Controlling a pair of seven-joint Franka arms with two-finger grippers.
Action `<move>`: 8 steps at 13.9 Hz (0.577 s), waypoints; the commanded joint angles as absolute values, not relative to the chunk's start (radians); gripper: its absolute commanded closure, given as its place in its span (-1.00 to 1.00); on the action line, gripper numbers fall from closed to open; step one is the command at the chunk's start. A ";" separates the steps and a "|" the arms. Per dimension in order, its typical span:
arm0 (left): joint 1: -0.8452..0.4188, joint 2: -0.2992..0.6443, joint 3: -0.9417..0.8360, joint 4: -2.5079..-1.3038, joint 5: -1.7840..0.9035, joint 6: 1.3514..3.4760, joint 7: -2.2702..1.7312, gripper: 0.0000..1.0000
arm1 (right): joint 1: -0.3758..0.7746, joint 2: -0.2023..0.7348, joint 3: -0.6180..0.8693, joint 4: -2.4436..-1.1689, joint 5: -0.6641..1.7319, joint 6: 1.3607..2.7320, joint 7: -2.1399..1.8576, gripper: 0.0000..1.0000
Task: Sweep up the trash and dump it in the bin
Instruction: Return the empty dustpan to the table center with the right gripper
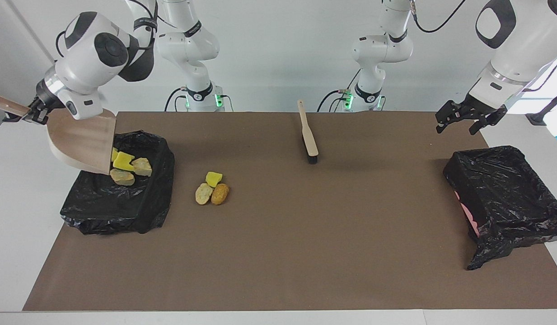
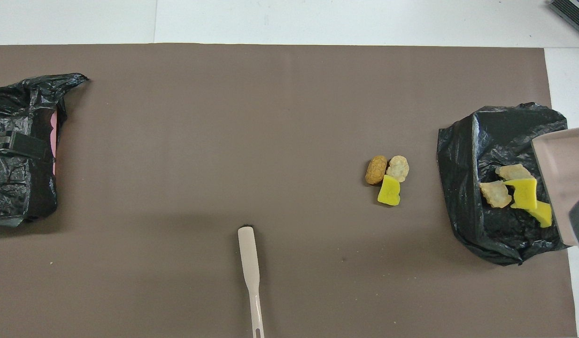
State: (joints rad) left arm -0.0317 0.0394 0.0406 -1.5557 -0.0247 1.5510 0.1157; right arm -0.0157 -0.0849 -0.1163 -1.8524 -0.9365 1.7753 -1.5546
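Right gripper (image 1: 32,113) jaws pinching tilted dustpan (image 1: 81,142) over bin (image 1: 124,205) holding four trash lumps (image 1: 129,166), three lumps (image 1: 212,188) on desk, left gripper (image 1: 461,118) jaws spread above other bin (image 1: 508,189).

Black, glossy liner covers both bins (image 1: 124,203) (image 1: 508,189), one showing a pink patch. The trash (image 1: 212,187) is bright yellow, tan and golden-brown. The dustpan (image 1: 81,142) and brush handle (image 1: 307,131) are beige, bristles black; the mat (image 1: 305,248) is plain brown.
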 commanded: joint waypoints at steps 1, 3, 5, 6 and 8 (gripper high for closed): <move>-0.029 0.037 0.040 -1.554 -0.008 1.545 0.127 -1.00 | -0.029 -0.094 -0.113 -1.810 -0.729 1.732 -1.492 1.00; -0.029 0.037 0.040 -1.554 -0.008 1.545 0.127 -1.00 | -0.020 -0.097 -0.106 -1.815 -0.600 1.726 -1.380 1.00; -0.029 0.037 0.040 -1.554 -0.008 1.545 0.127 -1.00 | 0.007 -0.101 -0.072 -1.822 -0.517 1.698 -1.224 1.00; -0.029 0.037 0.040 -1.554 -0.008 1.545 0.127 -1.00 | 0.023 -0.103 -0.043 -1.822 -0.459 1.669 -1.086 1.00; -0.029 0.037 0.040 -1.554 -0.008 1.545 0.126 -1.00 | 0.061 -0.092 0.018 -1.821 -0.370 1.657 -0.772 1.00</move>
